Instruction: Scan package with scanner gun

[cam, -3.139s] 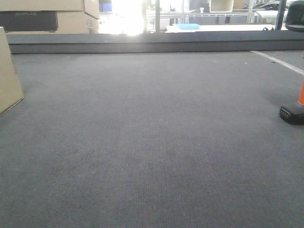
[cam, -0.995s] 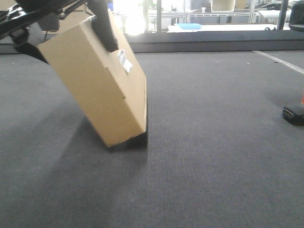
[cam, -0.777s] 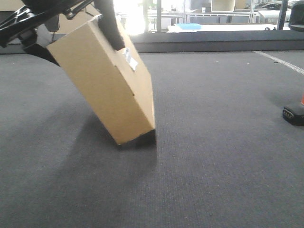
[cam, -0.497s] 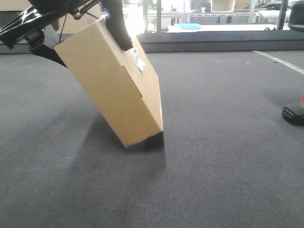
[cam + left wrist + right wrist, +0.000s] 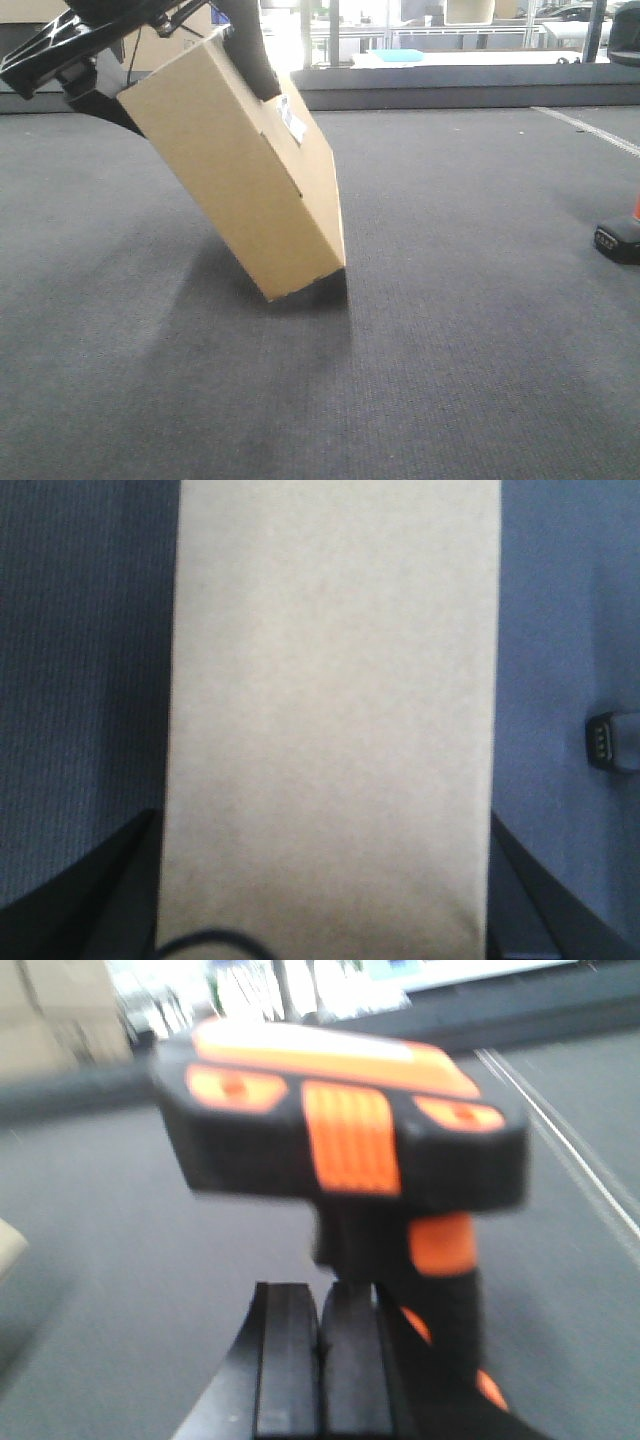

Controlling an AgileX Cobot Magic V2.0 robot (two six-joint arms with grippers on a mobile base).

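Tan cardboard package [image 5: 240, 170] was clamped at its upper end by the left gripper [image 5: 180, 85], one black finger [image 5: 250, 55] lying over the labelled face and the other against the opposite face. It hung steeply tilted, its lowest corner down at the carpet [image 5: 450, 350] over its own shadow; contact could not be confirmed. In the left wrist view the package [image 5: 330, 700] filled the middle of the frame as a plain matt strip, with the left gripper [image 5: 320, 910] straddling it, so the jaws stood as wide as the box is thick. White label [image 5: 292, 120] sat near the top of the narrow right-hand face. All flaps were shut, so nothing of the contents showed. Scanner [image 5: 620, 240] stood on the carpet at the far right, well apart from the package, cut off by the frame edge; the left wrist view caught only its black end [image 5: 612, 742] with pale dots. In the blurred right wrist view the scanner [image 5: 350, 1150] was chunky black plastic with ribbed orange panels and an orange trigger. Right gripper [image 5: 320, 1360] showed two black pads close together just beside the handle; whether it gripped could not be told. Carpet was grey, finely ribbed, crossed by a white line [image 5: 590, 128].
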